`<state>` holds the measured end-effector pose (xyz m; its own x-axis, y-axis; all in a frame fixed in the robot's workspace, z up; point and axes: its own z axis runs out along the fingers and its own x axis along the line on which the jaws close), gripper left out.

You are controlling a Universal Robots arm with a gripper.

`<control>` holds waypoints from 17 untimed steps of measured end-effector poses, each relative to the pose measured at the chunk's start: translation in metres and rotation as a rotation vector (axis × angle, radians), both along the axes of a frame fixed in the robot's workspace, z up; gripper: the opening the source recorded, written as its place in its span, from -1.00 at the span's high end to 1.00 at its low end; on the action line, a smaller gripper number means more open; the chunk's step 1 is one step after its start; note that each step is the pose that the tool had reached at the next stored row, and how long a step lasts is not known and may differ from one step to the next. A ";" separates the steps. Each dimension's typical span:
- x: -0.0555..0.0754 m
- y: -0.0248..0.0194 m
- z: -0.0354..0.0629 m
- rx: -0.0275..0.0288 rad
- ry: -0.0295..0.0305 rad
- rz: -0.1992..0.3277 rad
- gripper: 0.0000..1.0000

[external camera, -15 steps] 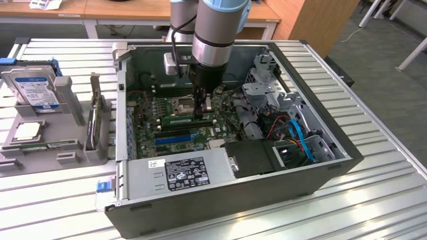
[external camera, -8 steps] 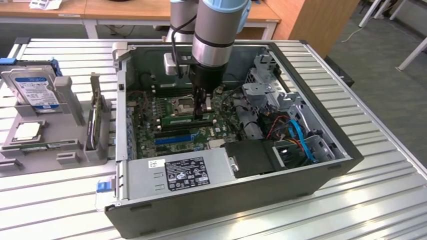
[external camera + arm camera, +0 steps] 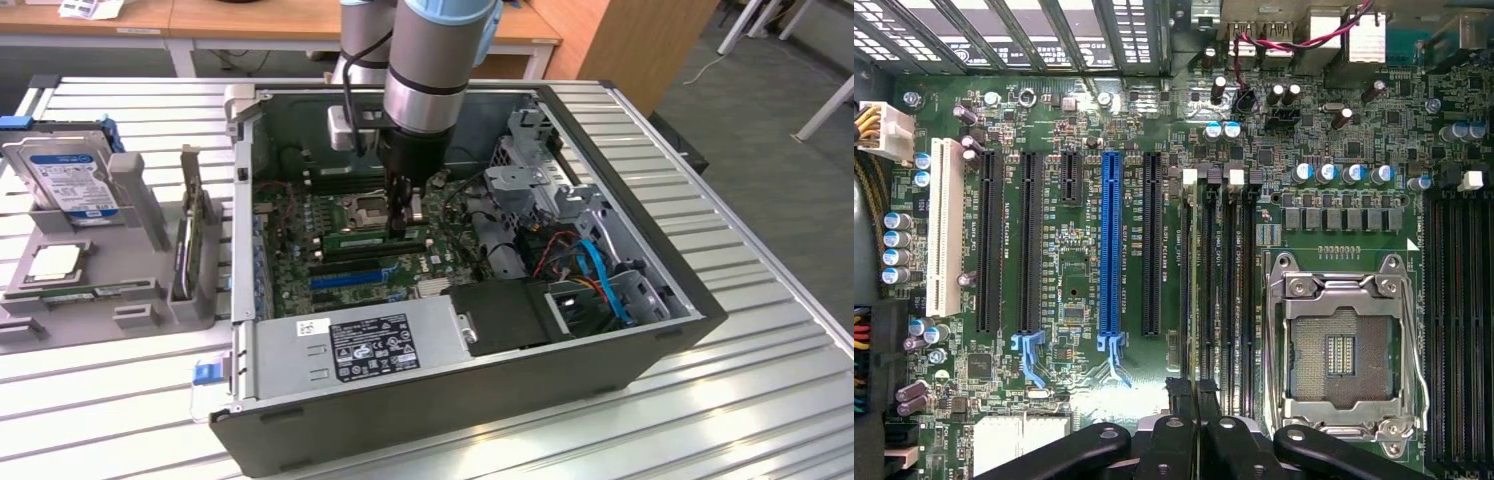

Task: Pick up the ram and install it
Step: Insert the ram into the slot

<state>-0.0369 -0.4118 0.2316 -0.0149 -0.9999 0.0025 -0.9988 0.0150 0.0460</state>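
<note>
Seemingly almost done, I had my gripper (image 3: 402, 225) pinched nearly shut on the ram (image 3: 358, 241), standing in its slot beside the CPU socket (image 3: 363, 208), with full seating unclear.

Slatted metal desk (image 3: 747, 400) is seen. Open PC case (image 3: 441, 410), laid on its side, is carried approx. mid-desk. Grey parts holder (image 3: 60, 300) is set on the slats at the edge twd. the exterior view's left, just beside the case.

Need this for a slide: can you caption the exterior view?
Robot arm reaches into the open computer case, its shut gripper at the ram on the motherboard.
</note>
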 end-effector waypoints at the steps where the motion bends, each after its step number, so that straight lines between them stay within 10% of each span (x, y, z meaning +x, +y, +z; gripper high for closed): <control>1: 0.000 0.0000 -0.0001 -0.0002 0.0001 0.000 0.76; 17: 0.000 0.0000 -0.0018 0.0004 -0.0005 0.000 0.76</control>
